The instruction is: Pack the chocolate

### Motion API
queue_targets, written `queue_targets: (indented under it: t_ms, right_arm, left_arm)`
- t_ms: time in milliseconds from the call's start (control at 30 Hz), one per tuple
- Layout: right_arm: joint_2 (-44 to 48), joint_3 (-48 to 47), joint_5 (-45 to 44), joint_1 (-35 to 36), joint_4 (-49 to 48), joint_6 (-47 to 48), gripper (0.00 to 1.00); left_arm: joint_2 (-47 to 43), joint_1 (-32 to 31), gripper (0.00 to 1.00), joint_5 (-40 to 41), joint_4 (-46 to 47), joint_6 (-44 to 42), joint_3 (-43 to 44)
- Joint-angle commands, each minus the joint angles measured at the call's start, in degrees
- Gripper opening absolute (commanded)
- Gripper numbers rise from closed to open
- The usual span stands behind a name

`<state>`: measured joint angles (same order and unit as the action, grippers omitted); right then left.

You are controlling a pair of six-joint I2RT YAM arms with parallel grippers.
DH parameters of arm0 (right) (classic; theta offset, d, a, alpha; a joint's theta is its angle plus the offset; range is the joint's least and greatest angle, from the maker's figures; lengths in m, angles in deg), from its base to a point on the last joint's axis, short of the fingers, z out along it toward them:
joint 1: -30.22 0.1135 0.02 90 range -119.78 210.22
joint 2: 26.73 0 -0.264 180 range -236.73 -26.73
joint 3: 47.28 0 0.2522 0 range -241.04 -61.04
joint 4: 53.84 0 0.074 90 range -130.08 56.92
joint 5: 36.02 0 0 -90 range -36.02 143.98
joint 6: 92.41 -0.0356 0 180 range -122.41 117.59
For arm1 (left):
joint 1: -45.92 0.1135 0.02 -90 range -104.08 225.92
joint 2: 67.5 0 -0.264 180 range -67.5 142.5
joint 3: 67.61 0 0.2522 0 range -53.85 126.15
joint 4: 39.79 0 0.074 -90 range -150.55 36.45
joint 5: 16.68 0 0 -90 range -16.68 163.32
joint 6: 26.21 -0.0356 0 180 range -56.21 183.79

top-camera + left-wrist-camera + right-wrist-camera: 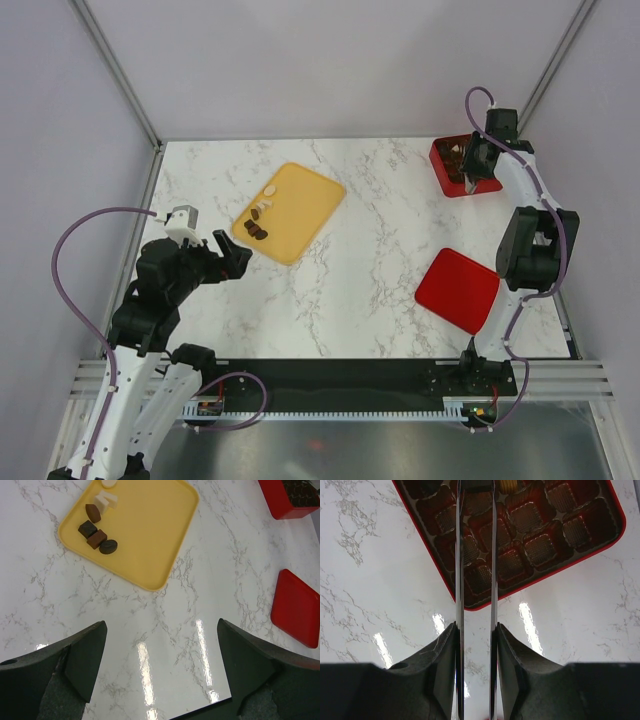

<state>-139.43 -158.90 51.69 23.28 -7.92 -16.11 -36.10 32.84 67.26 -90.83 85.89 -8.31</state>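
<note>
No readable text, label, brand or number in any view. Nothing legible on the chocolate (95,532), the yellow tray (150,530), the red box (540,550) or the red lid (457,289) (all seemingly plain).

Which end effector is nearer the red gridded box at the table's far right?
Right. The right end effector hangs over the red gridded box; the left end effector sits across the table, beside the yellow tray.
</note>
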Motion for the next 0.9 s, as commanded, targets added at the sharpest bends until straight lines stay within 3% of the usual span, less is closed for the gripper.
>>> queue_targets:
  t_ms: [0, 600, 867]
  right_arm:
    - [-1.29, -3.21, 1.05, -0.27, -0.70, 0.07, 0.41]
    - [-1.12, -4.62, 2.20, -0.01, -0.52, 0.25, 0.50]
    - [5.12, -2.86, 2.20, 5.96, -0.43, 0.60, 0.49]
  left_arm:
    - [0.16, 0.34, 1.00, 0.70, 1.68, -0.84, -0.36]
    - [-0.02, 0.34, 1.00, 0.88, 1.77, -0.84, -0.36]
    - [0.07, 0.25, 1.00, 0.97, 1.77, -0.75, -0.36]
